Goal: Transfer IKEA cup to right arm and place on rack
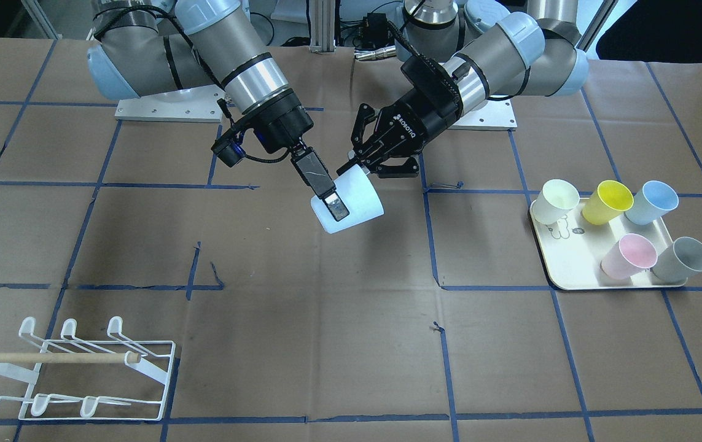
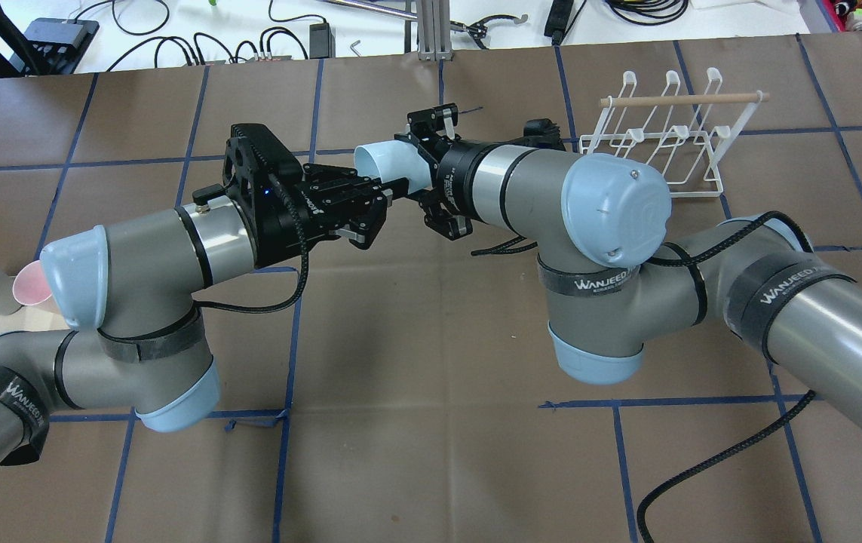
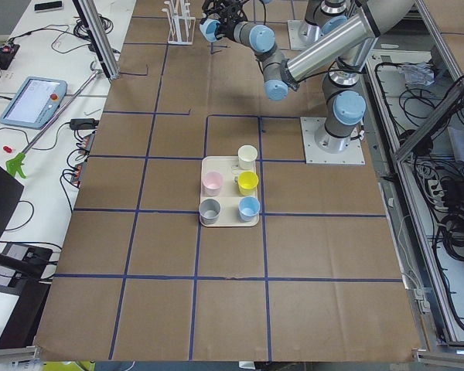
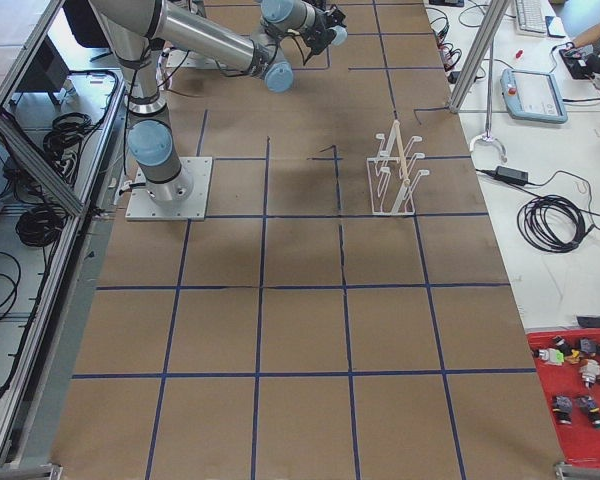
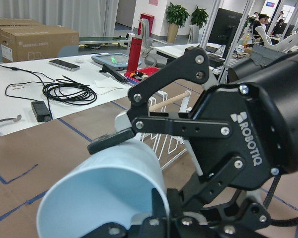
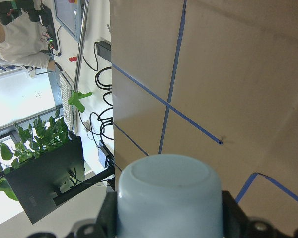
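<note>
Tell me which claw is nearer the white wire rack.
Right. Both grip the pale blue cup; the right claw is on its rack side, the left claw on the far side.

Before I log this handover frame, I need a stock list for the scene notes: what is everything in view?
table: one, brown paper with a blue tape grid, under everything.
held cup: one, pale blue, in the air over mid-table.
tray: one, cream, on the robot's left.
cups on the tray: five, cream cup, yellow cup, blue cup, pink cup, grey cup.
rack: one, white wire with a wooden dowel, no cup on it, on the robot's right.
red bin: one, small parts inside, on a side bench.
left arm, right arm: grey, pale blue caps.
left pincer: black, on the held cup's rim.
right pincer: black, on its sides.
</note>
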Motion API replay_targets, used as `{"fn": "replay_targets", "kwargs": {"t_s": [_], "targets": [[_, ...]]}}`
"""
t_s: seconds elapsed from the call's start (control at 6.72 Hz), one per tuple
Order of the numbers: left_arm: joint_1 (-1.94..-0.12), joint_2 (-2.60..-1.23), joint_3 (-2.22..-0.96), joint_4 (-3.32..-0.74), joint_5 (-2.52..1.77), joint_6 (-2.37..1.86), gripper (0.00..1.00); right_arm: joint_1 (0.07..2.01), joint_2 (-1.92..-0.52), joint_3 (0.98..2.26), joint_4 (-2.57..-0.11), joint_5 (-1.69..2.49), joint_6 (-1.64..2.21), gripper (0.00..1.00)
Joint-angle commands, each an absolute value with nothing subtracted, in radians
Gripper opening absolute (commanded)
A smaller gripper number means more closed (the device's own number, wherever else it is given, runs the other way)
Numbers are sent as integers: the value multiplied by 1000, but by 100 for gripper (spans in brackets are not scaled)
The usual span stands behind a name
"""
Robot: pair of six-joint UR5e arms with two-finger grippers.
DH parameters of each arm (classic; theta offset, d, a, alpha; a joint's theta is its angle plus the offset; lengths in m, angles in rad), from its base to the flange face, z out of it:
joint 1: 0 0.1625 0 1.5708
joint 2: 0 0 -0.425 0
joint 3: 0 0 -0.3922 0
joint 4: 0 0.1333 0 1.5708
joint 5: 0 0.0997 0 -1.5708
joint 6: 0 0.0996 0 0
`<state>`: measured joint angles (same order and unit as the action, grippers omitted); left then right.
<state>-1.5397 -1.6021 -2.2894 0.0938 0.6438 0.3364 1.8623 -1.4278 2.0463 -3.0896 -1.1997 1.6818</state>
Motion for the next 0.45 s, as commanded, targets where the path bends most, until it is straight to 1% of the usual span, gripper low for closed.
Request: {"fn": "replay_targets", "kwargs": {"t_s": [0.0, 0.15, 0.3], "targets": [[-1537, -1604, -2286, 95, 640, 318, 82, 1862, -1427, 2046, -3091, -1198, 1681, 47], [-1532, -1602, -2286, 95, 640, 284, 98, 1862, -1427, 2046, -3091, -1198, 1681, 46], [-1523, -1589, -2289, 95, 647, 279, 99, 1859, -1425, 2045, -3096, -1198, 1680, 42]]}}
